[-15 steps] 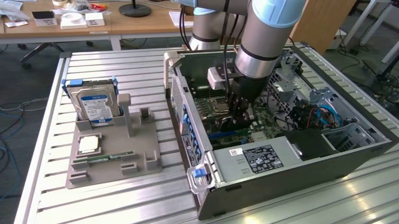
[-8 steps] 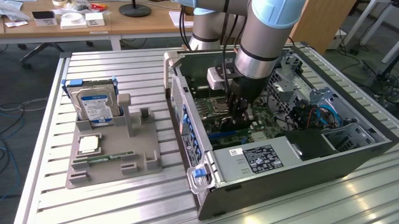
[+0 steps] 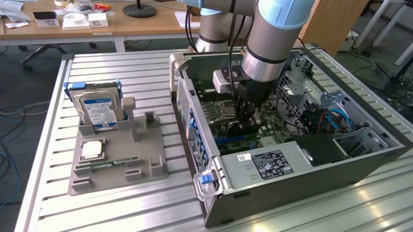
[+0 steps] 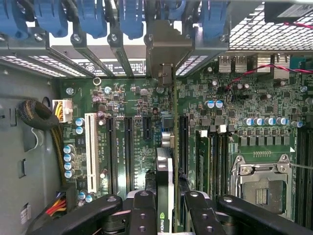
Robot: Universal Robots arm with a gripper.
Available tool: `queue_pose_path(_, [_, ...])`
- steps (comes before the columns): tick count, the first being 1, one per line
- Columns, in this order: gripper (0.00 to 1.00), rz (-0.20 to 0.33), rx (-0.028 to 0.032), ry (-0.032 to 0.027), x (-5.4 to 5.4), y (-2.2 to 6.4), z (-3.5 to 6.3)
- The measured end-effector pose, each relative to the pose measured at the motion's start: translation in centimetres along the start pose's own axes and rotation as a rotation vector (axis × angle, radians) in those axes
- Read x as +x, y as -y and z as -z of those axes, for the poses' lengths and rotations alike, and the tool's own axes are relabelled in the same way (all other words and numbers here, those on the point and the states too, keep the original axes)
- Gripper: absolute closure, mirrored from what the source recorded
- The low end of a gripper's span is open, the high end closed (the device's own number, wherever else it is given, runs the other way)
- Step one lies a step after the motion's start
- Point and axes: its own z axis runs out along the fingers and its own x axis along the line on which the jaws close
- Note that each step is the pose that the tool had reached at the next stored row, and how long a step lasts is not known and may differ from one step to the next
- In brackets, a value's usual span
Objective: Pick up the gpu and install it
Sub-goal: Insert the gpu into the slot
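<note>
My gripper (image 3: 247,123) reaches down inside the open computer case (image 3: 361,154) and is shut on the gpu (image 3: 237,131). In the wrist view the gpu (image 4: 174,147) is seen edge-on as a thin green card with its black block between my fingers (image 4: 143,213). My gripper (image 4: 171,218) clamps it from both faces. The card's silver end bracket (image 4: 166,49) sits against the case's rear slot openings. The card stands upright over the motherboard (image 4: 132,103), along the long black expansion slots (image 4: 183,142). Whether its edge is seated in a slot cannot be told.
A grey fixture (image 3: 116,164) on the slatted metal table at the exterior view's left holds a hard drive with a blue label (image 3: 98,108), a CPU (image 3: 92,150) and a RAM stick (image 3: 106,164). Blue latches (image 4: 93,17), the CPU socket (image 4: 261,188) and cable bundles (image 4: 41,115) crowd the case.
</note>
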Motion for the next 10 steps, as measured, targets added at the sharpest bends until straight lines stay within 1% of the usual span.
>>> queue_pose_path(10, [0.73,-0.006,0.0003,0.0002,0.04,-0.03,-0.16])
